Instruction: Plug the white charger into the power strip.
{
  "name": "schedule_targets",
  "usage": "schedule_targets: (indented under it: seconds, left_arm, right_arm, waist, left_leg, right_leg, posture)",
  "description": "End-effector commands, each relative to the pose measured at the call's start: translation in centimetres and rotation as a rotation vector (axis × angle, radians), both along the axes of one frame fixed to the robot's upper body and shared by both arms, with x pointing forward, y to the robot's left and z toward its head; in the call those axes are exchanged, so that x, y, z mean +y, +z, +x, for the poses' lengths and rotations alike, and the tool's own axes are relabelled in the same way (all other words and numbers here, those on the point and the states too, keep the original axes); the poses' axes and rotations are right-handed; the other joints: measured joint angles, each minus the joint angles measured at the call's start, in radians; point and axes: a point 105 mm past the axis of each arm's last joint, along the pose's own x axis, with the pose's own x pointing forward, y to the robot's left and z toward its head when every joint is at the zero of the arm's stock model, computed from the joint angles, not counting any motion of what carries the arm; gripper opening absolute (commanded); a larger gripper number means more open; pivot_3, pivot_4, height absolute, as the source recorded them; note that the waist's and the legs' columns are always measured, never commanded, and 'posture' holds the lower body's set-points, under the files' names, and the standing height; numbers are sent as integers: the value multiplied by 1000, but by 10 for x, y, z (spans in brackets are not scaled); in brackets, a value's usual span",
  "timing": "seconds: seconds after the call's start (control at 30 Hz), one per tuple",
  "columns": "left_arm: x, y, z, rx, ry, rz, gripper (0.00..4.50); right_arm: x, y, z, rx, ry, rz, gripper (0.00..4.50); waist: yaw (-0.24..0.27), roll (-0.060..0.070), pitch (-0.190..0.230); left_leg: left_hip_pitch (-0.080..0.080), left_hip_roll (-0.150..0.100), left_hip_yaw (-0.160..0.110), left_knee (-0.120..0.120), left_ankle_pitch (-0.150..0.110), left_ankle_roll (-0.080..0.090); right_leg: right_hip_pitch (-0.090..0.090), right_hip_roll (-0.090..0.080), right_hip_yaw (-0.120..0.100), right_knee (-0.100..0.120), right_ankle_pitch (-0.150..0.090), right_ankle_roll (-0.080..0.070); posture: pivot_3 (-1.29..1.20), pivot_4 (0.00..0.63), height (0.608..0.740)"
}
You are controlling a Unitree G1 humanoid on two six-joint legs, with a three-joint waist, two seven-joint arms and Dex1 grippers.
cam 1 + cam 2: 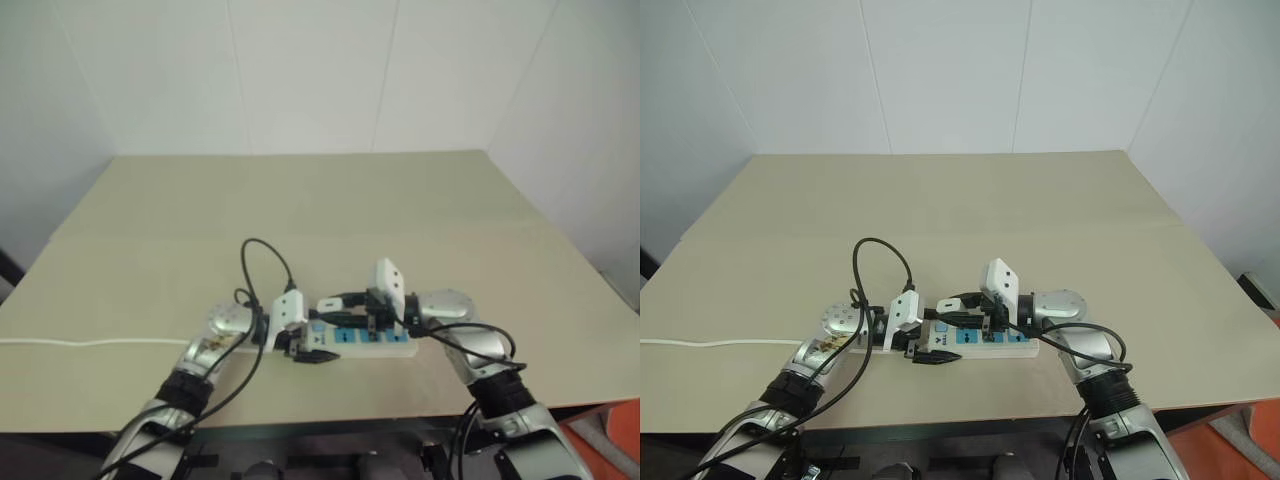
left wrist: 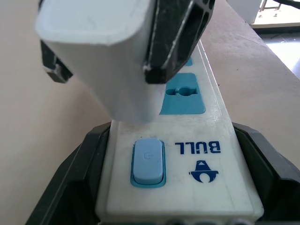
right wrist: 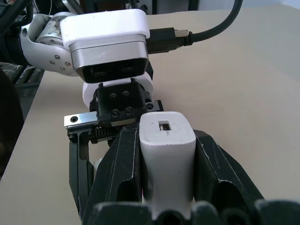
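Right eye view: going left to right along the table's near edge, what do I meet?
Thin white cord → left gripper on the power strip's switch end → right gripper holding the white charger.

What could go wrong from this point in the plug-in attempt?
The white charger, clamped in the right gripper, hangs over the power strip and hides the blue socket below it, so the prongs may miss. The left gripper holds only the switch end, so a downward push might tip or slide the strip.
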Motion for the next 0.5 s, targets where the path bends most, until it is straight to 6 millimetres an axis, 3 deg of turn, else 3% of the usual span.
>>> schedule_targets:
  seconds: [0.03,0.5]
  left_arm:
    - [6,-8,-5,21,-9,38,3310]
    - [14,-4,-3,22,-10,54,3310]
  right_arm:
    - [-13,-12,2,15,-23,-51,1189]
    - [-34,-35,12,55,-88,-87,1189]
  waist:
    - [0,0,0]
    - [-2,0,0]
  left_leg:
    - [0,0,0,0,0,0]
    - [1,0,0,0,0,0]
  right_leg:
    - [0,0,0,0,0,0]
    - [1,0,0,0,0,0]
  posture:
    - [0,150,740]
    - [0,150,740]
